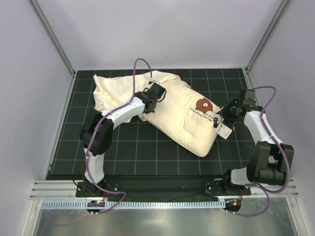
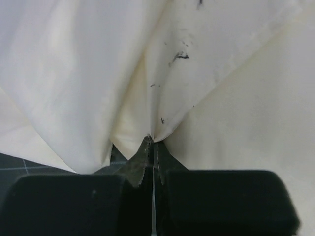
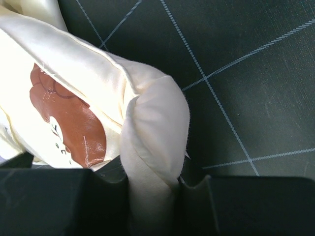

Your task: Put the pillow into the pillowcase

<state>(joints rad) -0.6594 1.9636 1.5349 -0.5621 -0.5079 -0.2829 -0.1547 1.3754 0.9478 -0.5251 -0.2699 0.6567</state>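
Left hand (image 1: 155, 94) pinches a fold of the pillowcase (image 1: 115, 88), upper left of centre, I judge to hold its mouth. At mid-frame the pillow (image 1: 189, 125) lies on the tabletop (image 1: 133, 152). At right, my right hand (image 1: 227, 114) clamps its corner, ready to feed it in.

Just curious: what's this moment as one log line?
left end effector: shut on thin wrinkly cream-white fabric pillowcase | right end effector: shut on puffy cream pillow corner

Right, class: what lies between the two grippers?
The pillow, brown logo up, fills the stretch between the left gripper and the right gripper, shown in the top view.
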